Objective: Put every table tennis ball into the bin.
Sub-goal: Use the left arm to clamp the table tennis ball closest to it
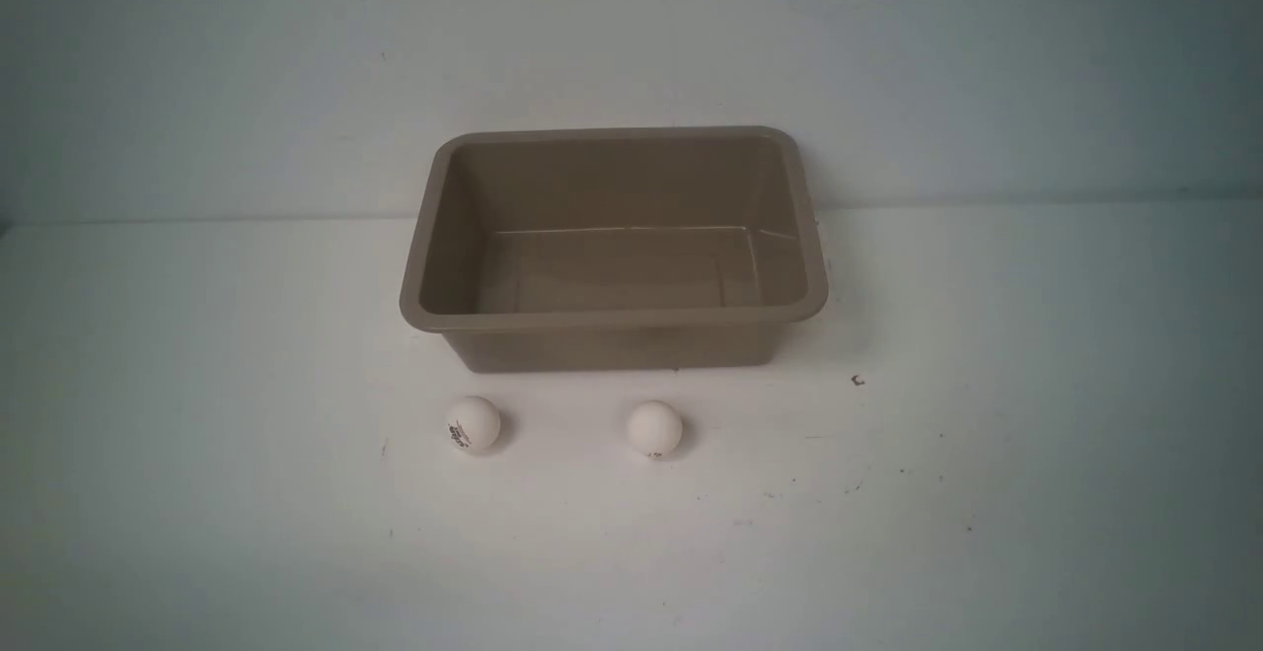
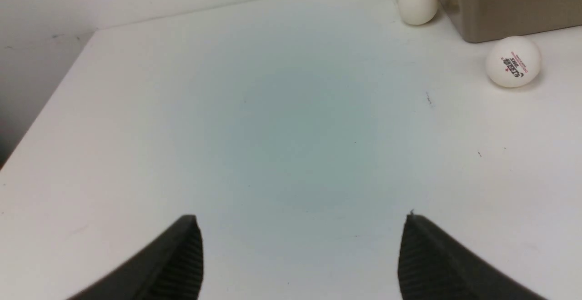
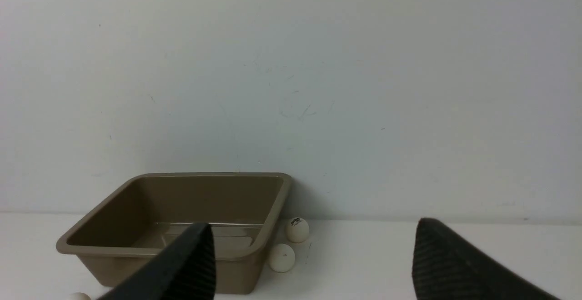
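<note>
The taupe bin [image 1: 612, 319] stands empty in the middle of the white table. Two white table tennis balls lie just in front of it, one with a dark logo [image 1: 473, 423] and a plainer one [image 1: 654, 428]. Neither gripper shows in the front view. My left gripper [image 2: 302, 218] is open over bare table, far from a logo ball [image 2: 513, 61] and two more balls [image 2: 417, 3] by the bin's corner [image 2: 509, 4]. My right gripper [image 3: 313, 227] is open and empty, facing the bin [image 3: 218, 174], with two balls [image 3: 297, 230] [image 3: 281, 257] beside its side wall.
A pale wall rises right behind the bin. The table's left edge [image 2: 45, 104] shows in the left wrist view. Another ball [image 3: 79, 296] peeks in at the edge of the right wrist view, near the bin's front.
</note>
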`<control>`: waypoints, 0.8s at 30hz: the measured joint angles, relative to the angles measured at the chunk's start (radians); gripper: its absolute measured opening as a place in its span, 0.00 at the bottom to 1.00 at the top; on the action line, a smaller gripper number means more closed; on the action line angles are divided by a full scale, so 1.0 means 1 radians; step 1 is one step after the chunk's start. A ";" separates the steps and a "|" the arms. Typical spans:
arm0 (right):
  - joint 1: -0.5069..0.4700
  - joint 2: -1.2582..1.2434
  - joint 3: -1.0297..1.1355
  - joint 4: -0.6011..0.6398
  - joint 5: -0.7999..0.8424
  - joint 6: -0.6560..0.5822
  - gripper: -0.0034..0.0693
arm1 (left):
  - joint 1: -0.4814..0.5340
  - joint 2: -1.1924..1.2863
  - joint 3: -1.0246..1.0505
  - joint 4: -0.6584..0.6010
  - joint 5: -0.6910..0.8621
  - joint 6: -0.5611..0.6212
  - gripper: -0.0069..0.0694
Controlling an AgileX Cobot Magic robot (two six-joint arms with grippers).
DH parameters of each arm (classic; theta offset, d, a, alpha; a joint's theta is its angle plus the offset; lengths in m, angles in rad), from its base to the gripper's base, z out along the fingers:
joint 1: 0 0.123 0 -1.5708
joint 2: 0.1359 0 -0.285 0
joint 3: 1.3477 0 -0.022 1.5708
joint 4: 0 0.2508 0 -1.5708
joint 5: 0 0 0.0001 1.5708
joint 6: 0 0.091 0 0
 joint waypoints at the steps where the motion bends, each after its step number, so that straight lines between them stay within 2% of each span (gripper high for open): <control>1: 0.000 0.000 0.000 0.000 0.000 0.000 0.77 | 0.000 0.000 0.000 0.000 0.000 0.000 0.77; 8: 0.000 0.000 0.000 0.023 0.010 0.001 0.77 | 0.000 0.000 0.005 -0.025 -0.025 -0.005 0.77; 15: 0.017 0.007 0.000 0.079 0.057 -0.035 0.77 | 0.000 0.000 0.008 -0.222 -0.090 -0.037 0.77; 24: 0.018 0.143 0.000 0.167 0.153 -0.200 0.77 | 0.000 0.000 0.008 -0.516 -0.188 -0.044 0.77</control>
